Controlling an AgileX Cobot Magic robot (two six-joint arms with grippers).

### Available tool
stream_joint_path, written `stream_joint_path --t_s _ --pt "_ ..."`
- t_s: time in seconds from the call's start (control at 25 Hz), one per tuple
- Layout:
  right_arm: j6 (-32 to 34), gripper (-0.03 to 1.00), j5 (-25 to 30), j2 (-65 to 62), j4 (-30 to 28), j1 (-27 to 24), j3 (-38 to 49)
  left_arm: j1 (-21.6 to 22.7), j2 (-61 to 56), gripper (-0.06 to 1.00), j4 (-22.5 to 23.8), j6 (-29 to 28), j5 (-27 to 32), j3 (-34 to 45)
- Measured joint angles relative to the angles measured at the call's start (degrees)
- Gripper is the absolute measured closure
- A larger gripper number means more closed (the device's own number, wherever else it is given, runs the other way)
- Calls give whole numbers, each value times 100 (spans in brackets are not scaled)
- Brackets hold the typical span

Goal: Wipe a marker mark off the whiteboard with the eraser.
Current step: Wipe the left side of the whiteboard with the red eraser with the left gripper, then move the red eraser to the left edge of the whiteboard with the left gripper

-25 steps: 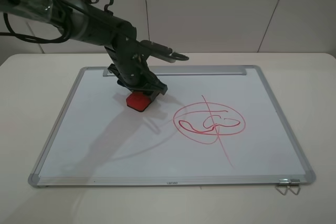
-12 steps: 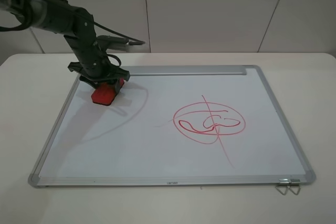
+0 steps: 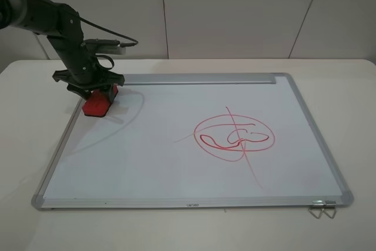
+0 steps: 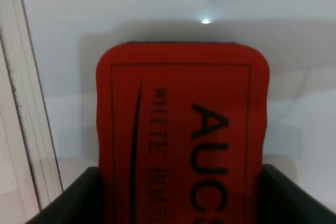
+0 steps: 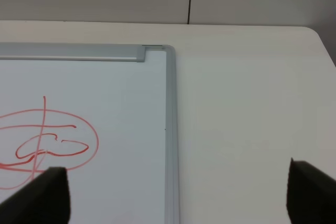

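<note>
A: Left gripper [image 3: 93, 91]: state to be noted.

B: Closed onto the eraser [image 3: 96, 105]. The red block is clamped by its long sides between the two dark jaws, which are spread no wider than the block itself. Dark lettering is seen on its top face in the left wrist view.

A: Position of the eraser?

B: Recorded on the whiteboard [image 3: 147, 163], at the far left corner. It is set just beside the left frame rail and near the end of the tray strip [image 3: 200, 79]. Whether the underside is pressed flat against the white surface cannot be told.

A: Right gripper [image 5: 176, 192]?

B: Spread wide, with nothing held between the fingertips [image 5: 42, 195]. It is seen only in the right wrist view, hanging over the board's right frame rail and the table [image 5: 252, 103], with the far right corner ahead of it.

A: Anything else logged?

B: A large red circled scribble [image 3: 235, 136] is noted right of the board's centre, well apart from the eraser. A wire clip [image 3: 322, 208] is noted at the near right corner.
</note>
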Motion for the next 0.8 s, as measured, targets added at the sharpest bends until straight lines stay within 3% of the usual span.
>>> stream_joint_path --t_s 0.2,0.56,0.8 --pt "0 26 0 0 0 0 0 22 -364 38 -176 87 643 99" --pt "0 26 0 0 0 0 0 -206 -1551 38 -337 79 1034 120" --pt "0 26 0 0 0 0 0 -527 -1999 38 -339 -336 833 1025"
